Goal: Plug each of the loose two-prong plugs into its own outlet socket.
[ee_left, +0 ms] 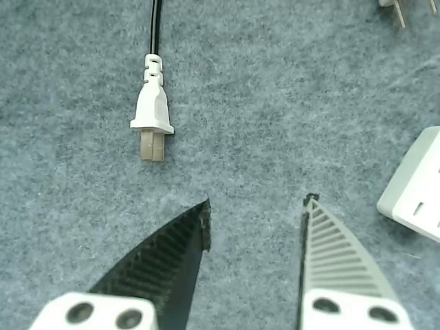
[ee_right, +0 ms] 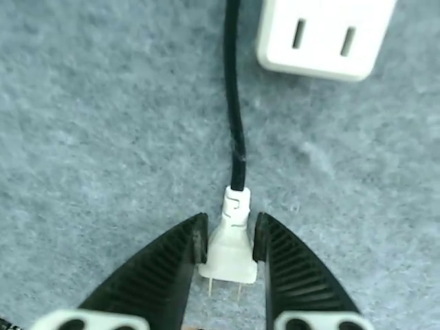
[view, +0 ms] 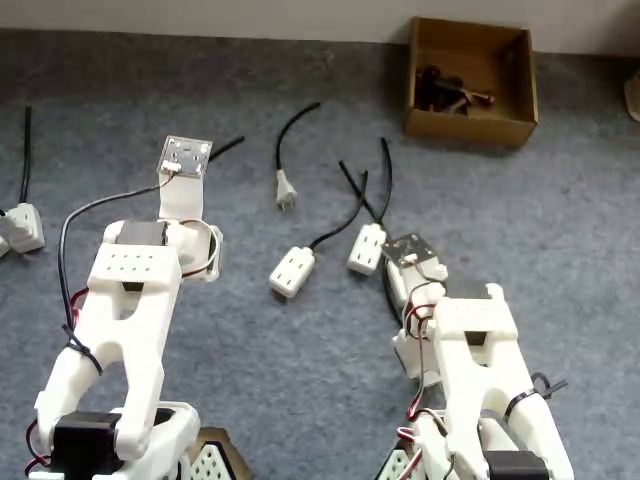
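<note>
Neither loose plug looks seated yet. Your right gripper (ee_right: 229,228) stands part open around the first plug (ee_right: 229,253), with an outlet socket (ee_right: 324,38) ahead; your left gripper (ee_left: 256,206) hangs spread, the second plug (ee_left: 152,110) ahead.

The table (view: 120,130) is covered edge to edge in a grey-blue, short-piled cloth like carpet, speckled when seen up close. Along its far edge runs a pale, plain strip (view: 200,15); whether it is wall or floor cannot be told. Near the far right corner sits 1 open cardboard box (view: 466,128) holding dark, unclear contents. The light is even and the shadows are soft.
</note>
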`<state>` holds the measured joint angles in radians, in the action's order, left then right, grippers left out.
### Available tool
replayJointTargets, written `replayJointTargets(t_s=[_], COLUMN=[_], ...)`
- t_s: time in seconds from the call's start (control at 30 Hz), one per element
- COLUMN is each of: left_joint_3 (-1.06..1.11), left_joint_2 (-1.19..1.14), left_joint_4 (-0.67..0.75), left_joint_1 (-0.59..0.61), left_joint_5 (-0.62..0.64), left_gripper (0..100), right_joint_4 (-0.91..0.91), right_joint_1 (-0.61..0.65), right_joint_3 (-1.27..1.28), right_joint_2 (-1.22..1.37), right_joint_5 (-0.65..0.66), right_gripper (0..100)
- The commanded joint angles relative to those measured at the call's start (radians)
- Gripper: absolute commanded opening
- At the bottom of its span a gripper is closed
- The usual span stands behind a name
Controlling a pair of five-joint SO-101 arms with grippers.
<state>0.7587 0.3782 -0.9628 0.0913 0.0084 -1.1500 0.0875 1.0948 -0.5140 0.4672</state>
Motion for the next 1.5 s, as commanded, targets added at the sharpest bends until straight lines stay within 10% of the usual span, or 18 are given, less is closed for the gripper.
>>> replayJointTargets(t_s=[0.0,1.47], left_joint_3=[-0.004,-0.004], left_joint_2=[0.039,0.039], left_joint_4=[0.014,0.014], left_joint_1=[0.012,0.012], left_joint_5=[0.006,0.006], left_gripper=[21,21], right_joint_4=[0.008,0.081], right_joint_1=[-0.013,-0.012], right_joint_3=[-0.010,-0.050], right_joint_2=[0.002,0.229], right_joint_5=[0.006,-0.038], right_gripper=[12.0,5.0])
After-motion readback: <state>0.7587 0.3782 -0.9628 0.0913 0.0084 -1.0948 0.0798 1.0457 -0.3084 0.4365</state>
